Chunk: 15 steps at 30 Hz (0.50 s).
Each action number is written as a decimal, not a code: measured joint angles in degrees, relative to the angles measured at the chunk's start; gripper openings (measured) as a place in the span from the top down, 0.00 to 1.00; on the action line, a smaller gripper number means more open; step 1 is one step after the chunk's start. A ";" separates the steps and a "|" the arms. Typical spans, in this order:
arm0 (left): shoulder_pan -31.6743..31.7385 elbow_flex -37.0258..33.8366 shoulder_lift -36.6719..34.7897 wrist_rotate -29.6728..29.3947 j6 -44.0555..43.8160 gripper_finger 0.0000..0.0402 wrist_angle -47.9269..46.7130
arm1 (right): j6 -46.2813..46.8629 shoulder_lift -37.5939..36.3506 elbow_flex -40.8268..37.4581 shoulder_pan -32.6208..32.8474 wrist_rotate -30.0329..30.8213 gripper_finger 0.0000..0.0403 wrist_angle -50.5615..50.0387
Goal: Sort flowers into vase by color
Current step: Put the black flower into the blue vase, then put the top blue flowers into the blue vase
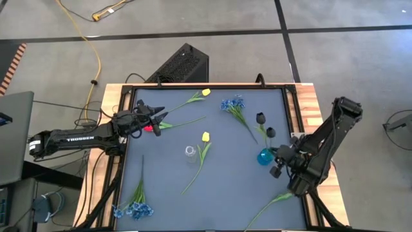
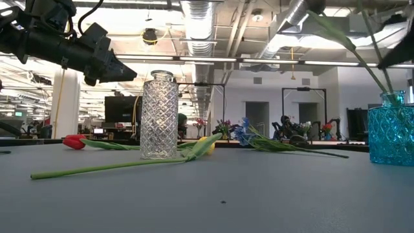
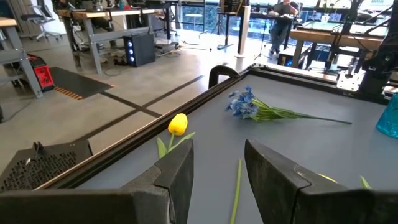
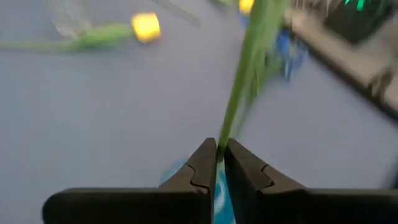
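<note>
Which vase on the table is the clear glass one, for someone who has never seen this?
Start at the dark grey table mat. Near its middle stands the clear cut-glass vase, upright, with a yellow tulip lying beside it. Unlike the blue glass vase near the right gripper, it holds no stems.

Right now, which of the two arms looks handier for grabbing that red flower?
Probably the left. Its open left gripper hovers right beside the red tulip, while the right gripper is busy at the blue vase.

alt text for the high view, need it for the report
Dark table from above: the right gripper sits by a blue vase with two dark flowers, while the left gripper hovers open over a red tulip. Yellow tulips, blue bunches and a clear vase lie scattered.
</note>
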 joint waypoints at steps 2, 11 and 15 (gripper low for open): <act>-0.01 -0.01 0.02 0.00 -0.04 0.67 0.00 | -0.24 -1.12 0.60 -0.49 -4.42 0.83 0.03; 0.00 0.00 0.01 0.00 -0.04 0.67 0.07 | -1.94 -5.39 6.47 -4.58 -16.39 0.60 -2.62; 0.00 0.00 0.00 0.02 -0.04 0.67 0.07 | -2.80 -7.22 10.71 -7.64 -23.29 0.49 -5.93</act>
